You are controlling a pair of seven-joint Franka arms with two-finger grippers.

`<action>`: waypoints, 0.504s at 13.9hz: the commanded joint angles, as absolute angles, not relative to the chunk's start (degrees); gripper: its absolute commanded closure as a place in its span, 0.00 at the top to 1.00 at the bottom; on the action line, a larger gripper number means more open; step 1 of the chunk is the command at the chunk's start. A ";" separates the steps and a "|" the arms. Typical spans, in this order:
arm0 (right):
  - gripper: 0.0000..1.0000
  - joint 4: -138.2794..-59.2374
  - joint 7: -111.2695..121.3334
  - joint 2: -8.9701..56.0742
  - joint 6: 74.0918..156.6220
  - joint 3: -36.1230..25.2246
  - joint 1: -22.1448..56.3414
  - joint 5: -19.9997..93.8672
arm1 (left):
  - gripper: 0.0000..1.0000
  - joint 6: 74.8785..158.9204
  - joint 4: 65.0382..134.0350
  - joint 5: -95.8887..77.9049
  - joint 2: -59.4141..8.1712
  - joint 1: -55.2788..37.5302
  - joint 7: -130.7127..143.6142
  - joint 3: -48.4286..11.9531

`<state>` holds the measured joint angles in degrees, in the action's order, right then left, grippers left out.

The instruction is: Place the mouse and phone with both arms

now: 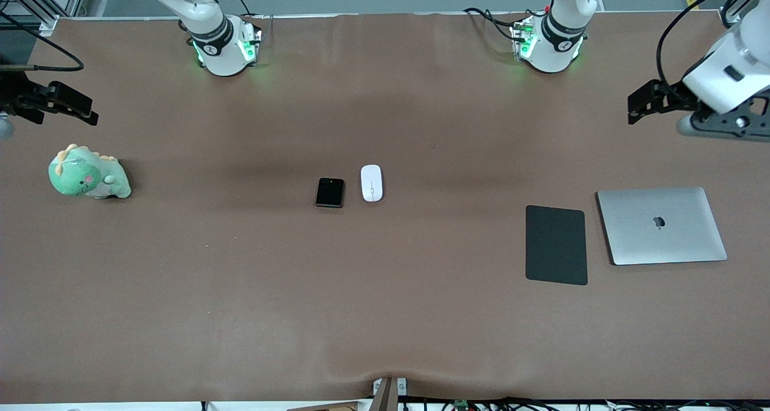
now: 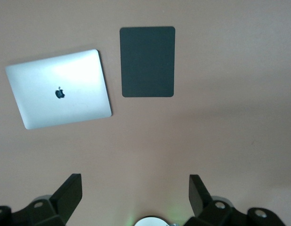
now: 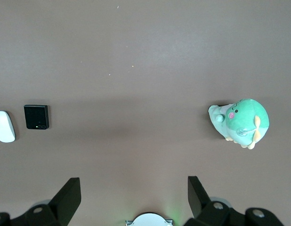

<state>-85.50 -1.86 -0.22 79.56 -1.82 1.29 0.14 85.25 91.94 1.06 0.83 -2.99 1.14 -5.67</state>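
Note:
The white oval mouse (image 1: pixel 372 183) and the small black folded phone (image 1: pixel 330 192) lie side by side in the middle of the table, the phone toward the right arm's end. Both also show in the right wrist view: the mouse (image 3: pixel 4 126) and the phone (image 3: pixel 36 117). My left gripper (image 1: pixel 639 105) is open and empty, raised over the table's edge at the left arm's end, also in its wrist view (image 2: pixel 135 193). My right gripper (image 1: pixel 84 111) is open and empty, raised over the right arm's end, also in its wrist view (image 3: pixel 134 193).
A flat black rectangular pad (image 1: pixel 556 244) lies beside a closed silver laptop (image 1: pixel 661 225) toward the left arm's end; both show in the left wrist view, the pad (image 2: pixel 147 61) and the laptop (image 2: pixel 59 89). A green plush dinosaur (image 1: pixel 87 174) sits at the right arm's end.

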 commanded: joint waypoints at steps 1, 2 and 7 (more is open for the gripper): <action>1.00 -86.57 -1.85 -1.14 79.98 -1.32 0.70 0.44 | 1.00 84.46 92.37 0.79 -0.88 -4.13 5.35 -8.08; 1.00 -86.66 -1.85 -1.14 80.07 -1.32 0.70 0.44 | 1.00 84.98 93.24 0.79 -0.97 -4.13 5.97 -9.57; 1.00 -86.57 -1.85 -1.14 80.07 -1.32 0.79 0.44 | 1.00 91.92 98.60 0.79 -1.49 -4.22 16.94 -16.95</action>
